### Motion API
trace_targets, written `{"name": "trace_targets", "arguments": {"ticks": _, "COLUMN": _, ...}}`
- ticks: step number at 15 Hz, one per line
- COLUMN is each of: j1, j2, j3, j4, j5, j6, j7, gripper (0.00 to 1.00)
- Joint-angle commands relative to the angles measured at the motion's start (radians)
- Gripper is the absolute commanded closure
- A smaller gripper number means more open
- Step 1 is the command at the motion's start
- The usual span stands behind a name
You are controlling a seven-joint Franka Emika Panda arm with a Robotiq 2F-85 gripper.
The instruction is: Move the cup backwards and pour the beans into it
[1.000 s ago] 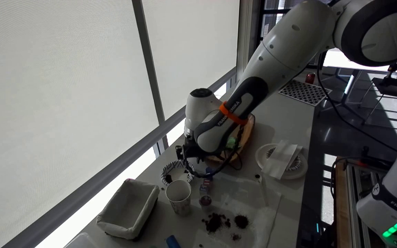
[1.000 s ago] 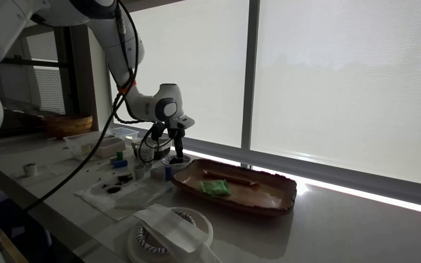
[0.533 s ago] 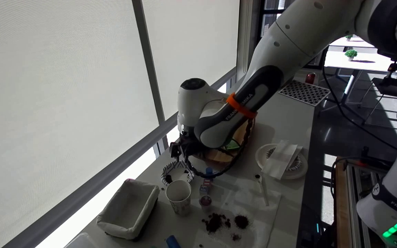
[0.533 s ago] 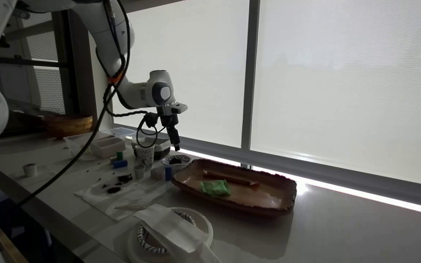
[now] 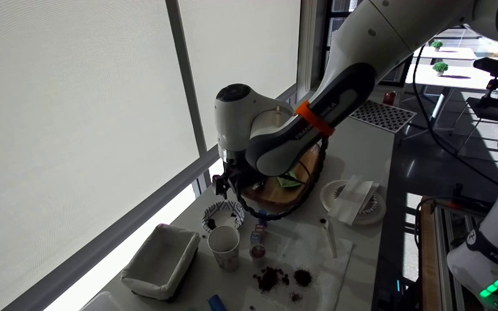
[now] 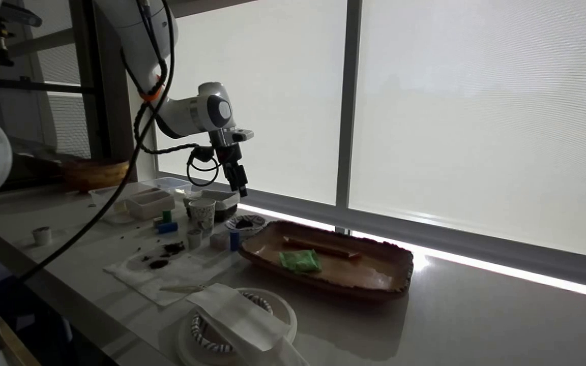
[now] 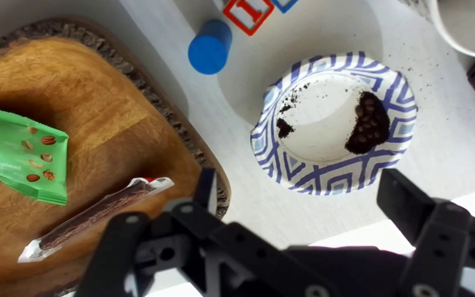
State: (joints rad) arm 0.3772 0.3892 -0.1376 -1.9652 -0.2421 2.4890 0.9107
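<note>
We find the gripper (image 7: pixel 301 196) higher than a second ago, when its fingers (image 7: pixel 404 202) reached down over the patterned paper bowl (image 7: pixel 328 181); in both exterior views they are now clear above it. The wrist view shows us the two fingers spread wide, with the bowl visible past their tips. The bowl sits where it sat, upright on the white table (image 5: pixel 363 147), and in that same view the coffee beans (image 7: pixel 369 123) lie in a dark heap on its right side, with dark grounds (image 7: pixel 285 128) toward the left. In an exterior view, the tall paper cup (image 5: pixel 226 259) stands upright on the near side of the bowl, unmoved, with the small white cup (image 5: pixel 258 258) just to its right; we cannot tell which of the two the task means. Nearer and farther right, the dark heaps (image 5: pixel 268 280) on the white paper sheet (image 5: pixel 330 276) look the same as before. Now that the arm (image 5: pixel 374 43) has shifted, we can see a green potted plant (image 5: pixel 440 67) at the far right, hidden a second ago, and more of the wooden tray (image 5: pixel 272 196) beyond the bowl.
</note>
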Motion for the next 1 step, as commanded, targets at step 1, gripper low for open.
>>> {"name": "trace_targets", "arguments": {"ticks": 1, "j1": -0.035, "j2": 0.000, "j3": 0.034, "j4": 0.002, "j5": -0.018, "j6": -0.005, "j7": 0.011, "gripper": 0.00}}
